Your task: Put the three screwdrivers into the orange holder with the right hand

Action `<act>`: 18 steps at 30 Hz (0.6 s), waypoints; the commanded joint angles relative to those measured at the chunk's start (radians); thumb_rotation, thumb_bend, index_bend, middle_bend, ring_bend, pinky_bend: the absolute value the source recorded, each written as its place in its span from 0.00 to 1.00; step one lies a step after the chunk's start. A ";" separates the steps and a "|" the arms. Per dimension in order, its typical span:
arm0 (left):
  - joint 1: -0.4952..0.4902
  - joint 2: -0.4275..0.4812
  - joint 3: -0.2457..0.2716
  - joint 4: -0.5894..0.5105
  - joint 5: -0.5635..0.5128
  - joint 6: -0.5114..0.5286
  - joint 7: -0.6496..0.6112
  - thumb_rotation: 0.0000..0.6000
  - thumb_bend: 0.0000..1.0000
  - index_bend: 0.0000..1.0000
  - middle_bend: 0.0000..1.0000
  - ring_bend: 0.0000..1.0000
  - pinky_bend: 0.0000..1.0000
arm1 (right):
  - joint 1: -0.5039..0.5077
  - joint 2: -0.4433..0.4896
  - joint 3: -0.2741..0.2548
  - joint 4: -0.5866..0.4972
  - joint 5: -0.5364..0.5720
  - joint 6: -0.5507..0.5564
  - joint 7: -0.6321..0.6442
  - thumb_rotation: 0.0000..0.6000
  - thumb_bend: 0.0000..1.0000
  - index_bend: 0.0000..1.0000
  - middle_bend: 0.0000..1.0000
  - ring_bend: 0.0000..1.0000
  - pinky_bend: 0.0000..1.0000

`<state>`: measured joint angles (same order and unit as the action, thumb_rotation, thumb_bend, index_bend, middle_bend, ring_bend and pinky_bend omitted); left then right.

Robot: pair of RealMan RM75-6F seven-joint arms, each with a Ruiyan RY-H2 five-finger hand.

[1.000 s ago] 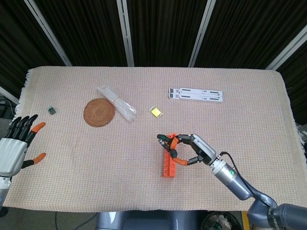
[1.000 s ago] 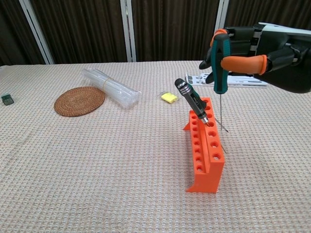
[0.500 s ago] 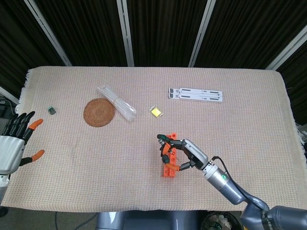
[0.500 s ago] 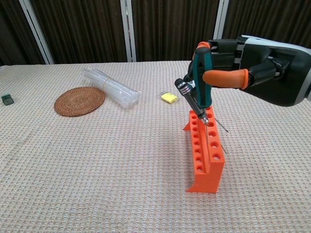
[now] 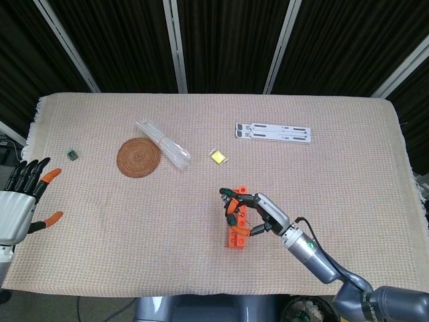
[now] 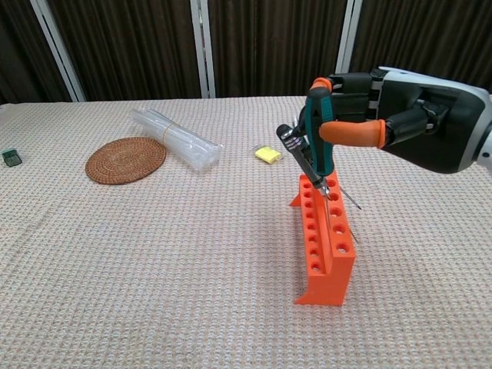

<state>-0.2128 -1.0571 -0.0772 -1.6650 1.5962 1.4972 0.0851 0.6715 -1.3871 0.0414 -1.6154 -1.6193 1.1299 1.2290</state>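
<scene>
– Why does the right hand (image 6: pixel 384 127) hold the green screwdriver (image 6: pixel 319 134) straight up?

– So its thin tip can slip down into a hole of the orange holder (image 6: pixel 324 240) on the counter (image 6: pixel 154 254). The fingers wrap tight around the handle.

– And the black screwdriver (image 6: pixel 304 160)?

– It leans in the holder already. The left hand (image 5: pixel 20 201) waits – fingers spread, holding nothing.

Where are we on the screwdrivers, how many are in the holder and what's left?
One black-handled screwdriver already leans in the orange holder. The right hand holds the teal-handled screwdriver above the holder's holes, its shaft reaching down among them; whether the tip has entered one is unclear. The third screwdriver is not clearly visible, so it seems left to do.
</scene>
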 commanded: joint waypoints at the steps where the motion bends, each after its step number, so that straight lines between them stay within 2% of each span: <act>1: 0.000 0.000 0.001 -0.001 0.000 -0.001 0.001 1.00 0.14 0.16 0.00 0.00 0.00 | 0.000 0.001 -0.001 0.004 -0.001 0.000 0.003 1.00 0.44 0.64 0.47 0.31 0.37; 18: -0.004 0.001 0.001 -0.017 0.003 -0.005 0.017 1.00 0.14 0.16 0.00 0.00 0.00 | -0.004 -0.003 -0.011 0.036 0.000 -0.001 0.027 1.00 0.44 0.64 0.46 0.31 0.37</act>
<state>-0.2163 -1.0559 -0.0761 -1.6815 1.5991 1.4923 0.1022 0.6670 -1.3891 0.0307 -1.5807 -1.6194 1.1299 1.2571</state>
